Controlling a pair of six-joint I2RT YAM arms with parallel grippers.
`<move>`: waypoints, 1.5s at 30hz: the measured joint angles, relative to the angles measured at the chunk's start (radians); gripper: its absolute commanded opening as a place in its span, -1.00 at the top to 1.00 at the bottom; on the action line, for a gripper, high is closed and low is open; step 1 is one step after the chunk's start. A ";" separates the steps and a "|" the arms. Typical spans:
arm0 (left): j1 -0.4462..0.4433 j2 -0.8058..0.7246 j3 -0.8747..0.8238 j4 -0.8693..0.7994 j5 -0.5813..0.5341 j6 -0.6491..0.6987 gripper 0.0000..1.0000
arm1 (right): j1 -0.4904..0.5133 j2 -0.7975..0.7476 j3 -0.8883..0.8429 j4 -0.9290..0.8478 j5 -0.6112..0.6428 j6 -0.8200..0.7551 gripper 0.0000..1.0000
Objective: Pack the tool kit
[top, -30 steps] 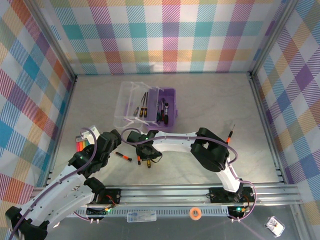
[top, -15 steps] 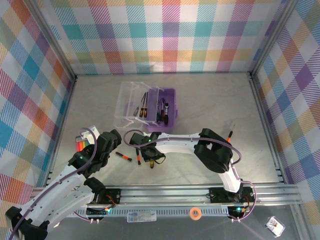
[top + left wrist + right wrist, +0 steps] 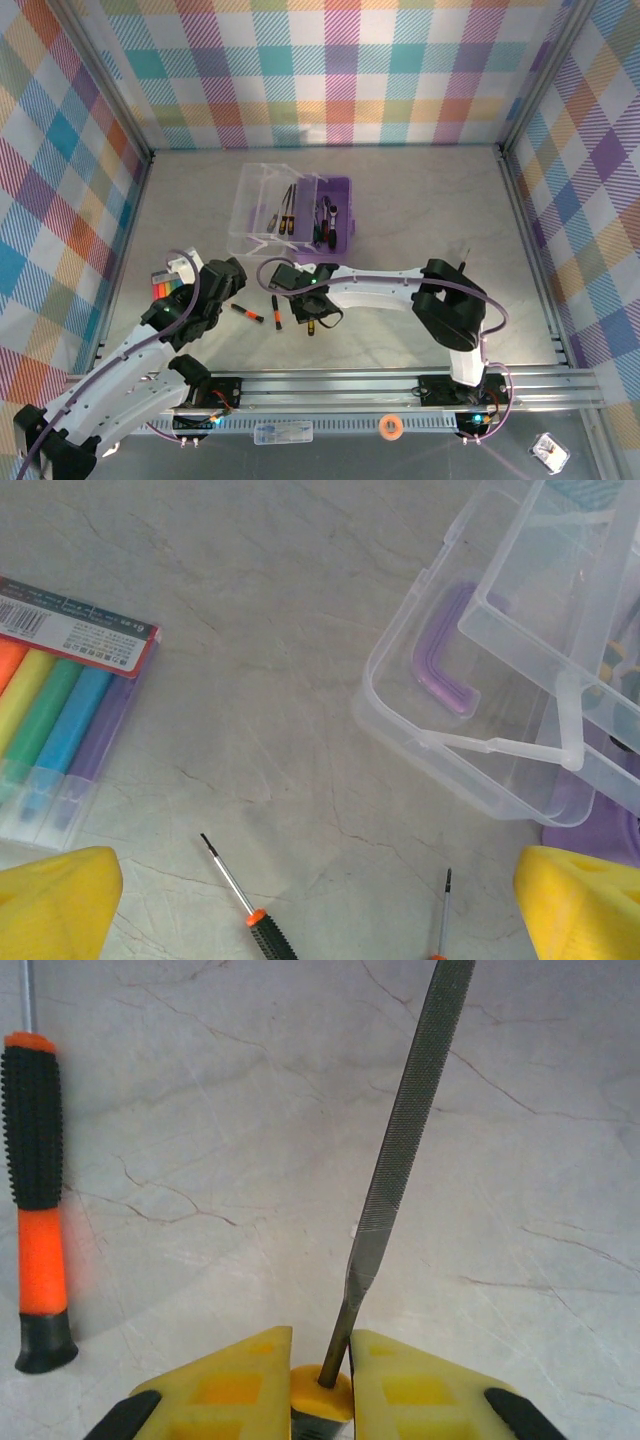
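The lilac case (image 3: 337, 228) lies open at mid-table, its clear lid (image 3: 262, 211) (image 3: 480, 715) folded out to the left, with several tools inside. My right gripper (image 3: 312, 318) (image 3: 320, 1380) is shut on the yellow-collared handle of a grey file (image 3: 402, 1160) that points away over the table. A black-and-orange screwdriver (image 3: 36, 1190) (image 3: 276, 311) lies just left of it. Another screwdriver (image 3: 247, 313) (image 3: 243, 905) lies below my left gripper (image 3: 220, 288) (image 3: 320, 930), which is open with nothing between its yellow fingertips (image 3: 55, 900). A third screwdriver (image 3: 461, 266) lies far right.
A pack of coloured markers (image 3: 168, 284) (image 3: 60, 720) lies at the left, beside the left arm. Checkered walls close off the table on three sides. An orange tape roll (image 3: 392, 427) sits beyond the front rail.
My right gripper has slid to the right along the table with the file in it, and its elbow swung right. The left arm shifted only slightly.
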 measured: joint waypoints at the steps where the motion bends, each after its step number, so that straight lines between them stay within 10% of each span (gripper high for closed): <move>1: 0.000 0.004 0.008 0.001 0.002 0.006 -1.00 | 0.000 -0.010 -0.006 0.000 -0.001 0.000 0.63; 31: 0.006 0.030 0.035 0.051 0.148 0.063 -0.99 | -0.197 -0.129 0.159 -0.030 -0.021 -0.174 0.63; 45: 0.006 0.169 -0.017 0.339 0.518 0.103 -0.99 | -0.384 0.071 0.500 -0.041 -0.094 -0.270 0.62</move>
